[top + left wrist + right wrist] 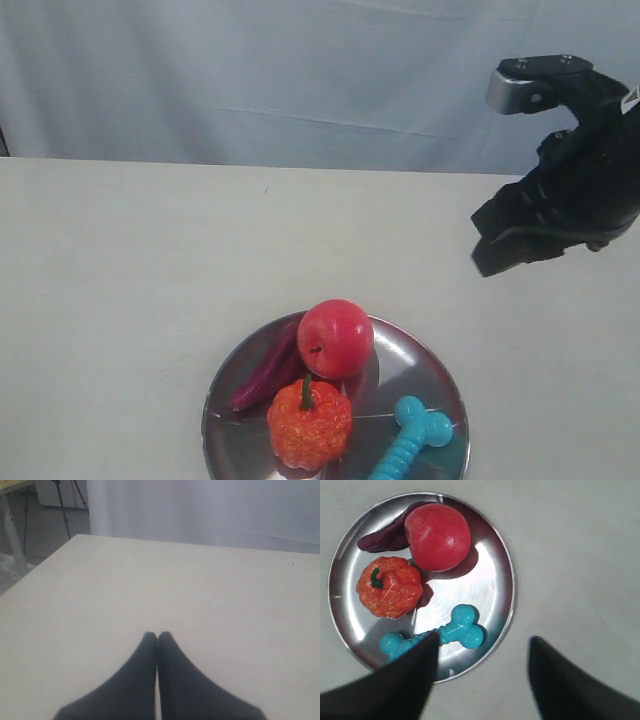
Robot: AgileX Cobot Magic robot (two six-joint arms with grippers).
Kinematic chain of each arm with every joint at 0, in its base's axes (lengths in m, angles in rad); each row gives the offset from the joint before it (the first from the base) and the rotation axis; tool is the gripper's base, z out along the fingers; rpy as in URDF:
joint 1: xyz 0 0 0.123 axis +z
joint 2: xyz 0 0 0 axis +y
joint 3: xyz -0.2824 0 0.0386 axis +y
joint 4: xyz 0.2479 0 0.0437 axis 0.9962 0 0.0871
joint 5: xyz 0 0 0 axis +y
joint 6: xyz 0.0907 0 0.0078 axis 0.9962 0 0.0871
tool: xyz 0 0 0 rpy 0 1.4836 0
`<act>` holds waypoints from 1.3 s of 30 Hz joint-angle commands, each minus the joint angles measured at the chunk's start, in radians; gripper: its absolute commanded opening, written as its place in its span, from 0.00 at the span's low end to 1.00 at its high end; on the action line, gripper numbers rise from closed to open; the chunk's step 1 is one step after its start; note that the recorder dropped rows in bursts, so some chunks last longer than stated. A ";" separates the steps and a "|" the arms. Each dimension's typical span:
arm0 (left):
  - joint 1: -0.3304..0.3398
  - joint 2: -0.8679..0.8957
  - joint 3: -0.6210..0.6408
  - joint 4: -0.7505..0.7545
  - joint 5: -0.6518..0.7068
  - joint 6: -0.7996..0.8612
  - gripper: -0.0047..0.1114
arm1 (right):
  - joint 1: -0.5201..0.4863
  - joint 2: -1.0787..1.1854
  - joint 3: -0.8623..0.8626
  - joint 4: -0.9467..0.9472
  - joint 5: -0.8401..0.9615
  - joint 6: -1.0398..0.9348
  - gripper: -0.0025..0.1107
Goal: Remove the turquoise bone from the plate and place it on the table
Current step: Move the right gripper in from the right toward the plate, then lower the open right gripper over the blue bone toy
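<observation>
The turquoise bone [409, 441] lies flat on the plate [424, 366], on the plate's right-hand near part as the exterior view shows it. One knobbed end points toward the plate's far rim, and the shaft runs off the lower edge of that picture. In the right wrist view the bone [456, 629] shows both knobbed ends, with one dark finger crossing in front of its shaft. It is close to the rim and just beside an orange pumpkin [309, 425], apart from it by a narrow strip of bare metal.

There is one bone, one pumpkin, one red apple [335, 338] and one dark purple leaf-shaped piece [266, 371], so four things on the single silver plate. The apple leans against the purple piece and sits just behind the pumpkin. The plate rests on the pale tabletop [130, 270].

The right tool [487, 240] hangs in the air to the right of and beyond the plate, well apart from it. Its black arm is bent over, with a grey block at the top, and its fingers slope down toward the plate. It is released: the fingers [417, 675] stand wide apart with nothing between them.

The left tool [157, 636] shows only in its own wrist view, held well above bare tabletop. It is clenched, tip against tip, and holds nothing. A pale curtain [300, 70] hangs behind the tabletop's far edge.
</observation>
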 commanded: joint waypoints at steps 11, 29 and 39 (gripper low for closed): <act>-0.005 -0.001 0.003 0.000 -0.003 -0.001 0.04 | 0.133 0.026 0.005 0.043 0.144 -0.290 0.65; -0.005 -0.001 0.003 0.000 -0.003 -0.001 0.04 | 0.250 0.026 0.208 0.041 -0.026 -0.940 0.83; -0.005 -0.001 0.003 0.000 -0.003 -0.001 0.04 | 0.250 0.034 0.293 0.022 -0.232 -1.153 0.82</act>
